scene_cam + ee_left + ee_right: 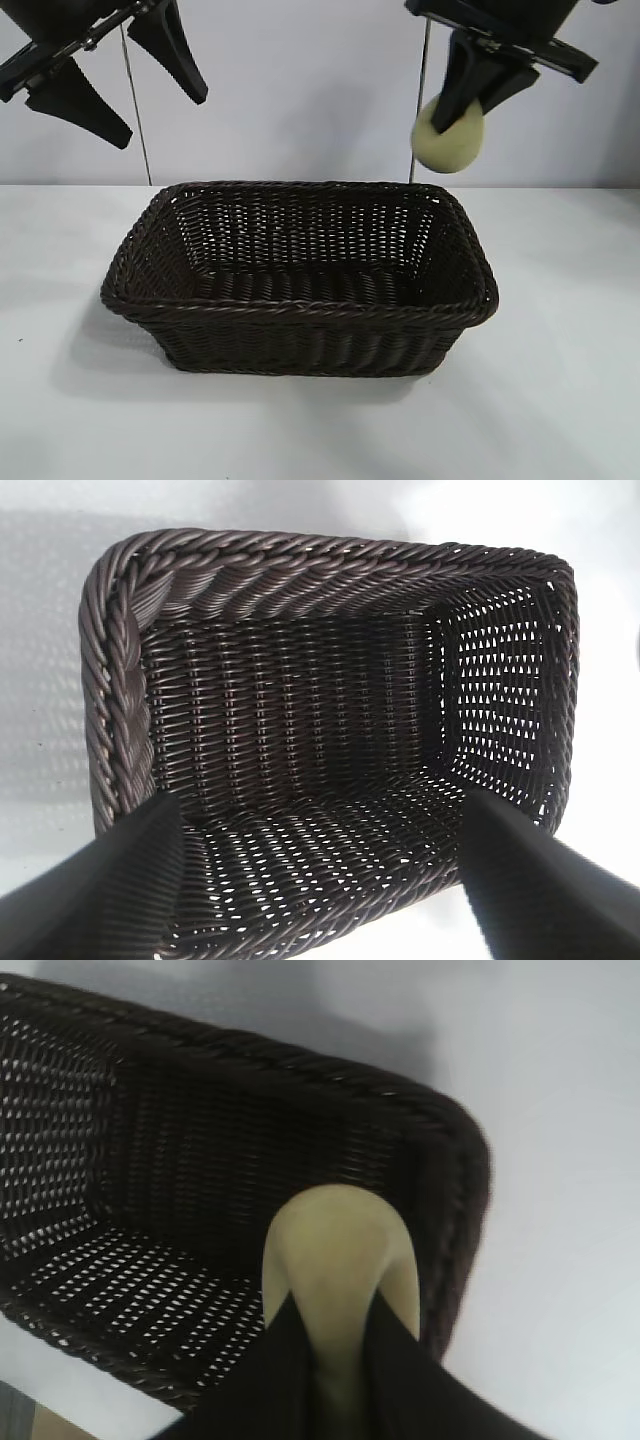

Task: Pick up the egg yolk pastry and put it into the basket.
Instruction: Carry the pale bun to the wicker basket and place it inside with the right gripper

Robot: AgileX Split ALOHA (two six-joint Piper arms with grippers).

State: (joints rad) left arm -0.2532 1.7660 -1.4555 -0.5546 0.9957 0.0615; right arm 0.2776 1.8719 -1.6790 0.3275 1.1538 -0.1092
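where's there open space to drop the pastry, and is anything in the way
The dark brown woven wicker basket is empty inside. White table lies bare around it. The right gripper holds the pale yellow round pastry above its far right corner; the open left gripper hovers far left.

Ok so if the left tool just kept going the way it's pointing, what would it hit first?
Probably the woven floor inside the basket. The left tool stands open and empty, and its wrist view looks between the fingers straight into the bare interior. Nothing shows in between, though depth is hard to judge.
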